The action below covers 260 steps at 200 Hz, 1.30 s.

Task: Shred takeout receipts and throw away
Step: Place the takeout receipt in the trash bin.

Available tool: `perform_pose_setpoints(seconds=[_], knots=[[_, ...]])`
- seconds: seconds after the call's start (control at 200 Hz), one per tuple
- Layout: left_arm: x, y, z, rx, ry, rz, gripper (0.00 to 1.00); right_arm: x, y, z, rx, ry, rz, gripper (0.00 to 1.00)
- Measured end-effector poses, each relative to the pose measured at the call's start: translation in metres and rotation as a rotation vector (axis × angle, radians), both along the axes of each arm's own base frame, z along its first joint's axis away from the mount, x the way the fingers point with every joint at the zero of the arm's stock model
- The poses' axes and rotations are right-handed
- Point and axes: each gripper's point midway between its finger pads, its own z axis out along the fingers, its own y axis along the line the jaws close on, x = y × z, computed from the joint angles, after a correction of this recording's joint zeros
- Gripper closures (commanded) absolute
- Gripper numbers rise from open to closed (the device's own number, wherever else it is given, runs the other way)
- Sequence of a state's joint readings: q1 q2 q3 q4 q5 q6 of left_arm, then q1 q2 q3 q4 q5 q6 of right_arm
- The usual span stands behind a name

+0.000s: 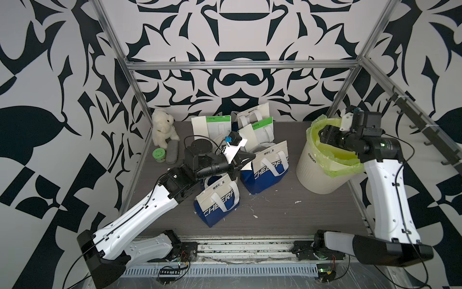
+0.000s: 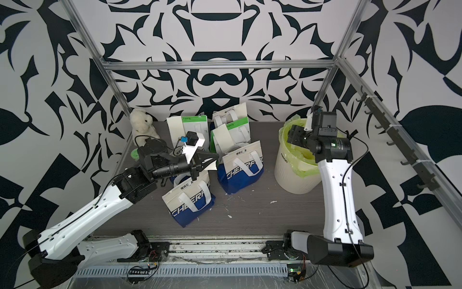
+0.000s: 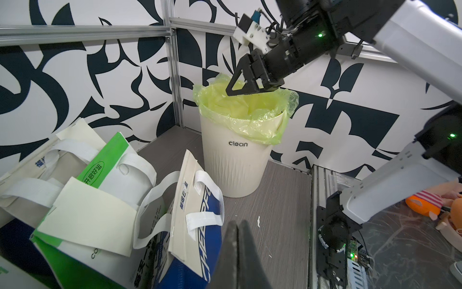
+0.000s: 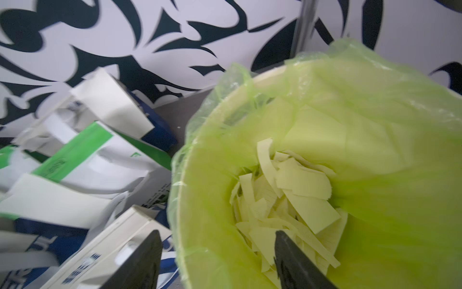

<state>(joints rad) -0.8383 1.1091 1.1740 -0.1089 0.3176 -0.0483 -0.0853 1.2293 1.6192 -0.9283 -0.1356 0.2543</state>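
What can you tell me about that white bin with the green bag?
The bin is a cream-white, plastic-looking pail with wavy ribs and the word clean on its side. It stands upright on the grey table near the back corner. A yellow-green liner folds over its rim; torn paper strips lie inside. The right gripper hangs open above it.

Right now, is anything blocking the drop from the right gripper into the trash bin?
Nothing visible does. The right gripper hangs open over the mouth of the trash bin. The green liner covers its walls, and torn receipt strips lie at the bottom.
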Motion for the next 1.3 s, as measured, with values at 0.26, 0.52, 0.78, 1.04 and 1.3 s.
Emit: perform_pose_setpoints(seconds=[0.26, 0.52, 0.78, 1.04, 1.3], knots=[[0.011, -0.010, 0.008, -0.066, 0.059, 0.018, 1.00, -0.029, 0.093, 0.042, 0.337, -0.281, 0.453, 0.39], [0.019, -0.016, 0.018, -0.149, 0.134, 0.038, 1.00, -0.074, 0.197, 0.019, 0.530, -0.224, 0.935, 0.41], [0.020, -0.015, 0.037, -0.242, 0.170, 0.036, 1.00, -0.115, 0.250, 0.029, 0.540, -0.251, 1.185, 0.44], [0.019, -0.015, 0.044, -0.280, 0.201, 0.033, 1.00, -0.117, 0.271, 0.020, 0.541, -0.224, 1.230, 0.51], [0.019, -0.015, 0.045, -0.290, 0.209, 0.032, 1.00, -0.114, 0.276, 0.026, 0.542, -0.257, 1.216, 0.61]])
